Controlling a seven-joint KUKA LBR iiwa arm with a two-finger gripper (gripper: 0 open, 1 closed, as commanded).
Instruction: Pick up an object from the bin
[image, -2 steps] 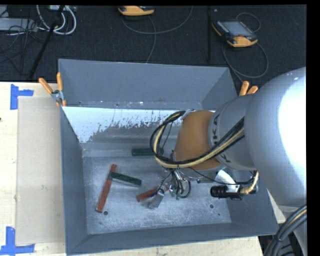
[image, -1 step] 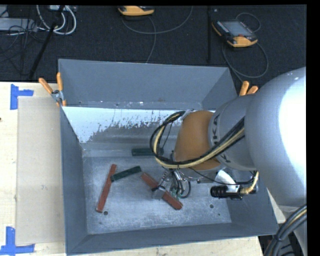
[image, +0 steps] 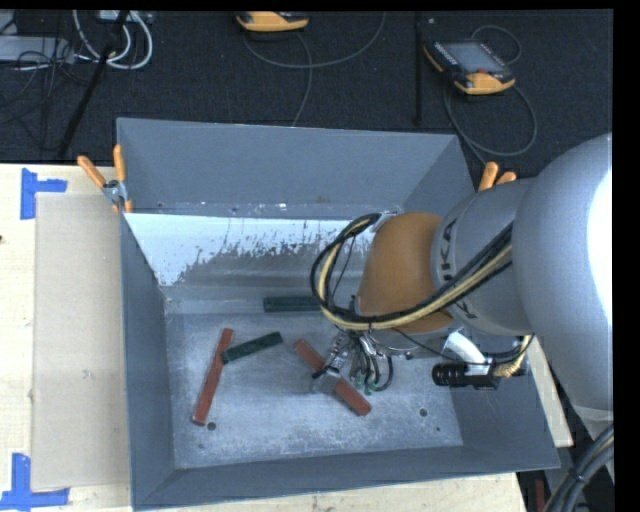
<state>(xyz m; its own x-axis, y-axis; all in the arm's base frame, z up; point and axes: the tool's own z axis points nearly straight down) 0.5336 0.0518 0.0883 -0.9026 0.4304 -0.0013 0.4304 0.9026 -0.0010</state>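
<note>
Grey sheet metal forms the large sloping-walled bin (image: 300, 180), its back wall streaked with pale scratches and its flat floor dusted with whitish scuffing. From the right comes the smooth silver-grey rounded robot arm (image: 560, 250), with a rounded orange-brown cover (image: 400, 265) at its wrist and looped black and yellow cables (image: 335, 270) hanging beside it. Below the cover, the small dark metal two-finger gripper (image: 342, 376) is low over the floor, right of the bin's centre; whether it is open or closed cannot be told. Directly beneath it lies a flat, matte red-brown bar (image: 352, 399), set slantwise. One end juts out up and to the left and the other down and to the right. The gripper hides the middle, so whether this is one bar or two short pieces in line is unclear, and a grip on it cannot be made out. Well apart on the left floor lies a longer, thin red-brown stick (image: 212, 377), leaning only a little from upright in the view. Its top end is just beside a short dark green flat stick (image: 252, 347). A second dark green stick (image: 290, 304) lies level against the foot of the back wall.
</note>
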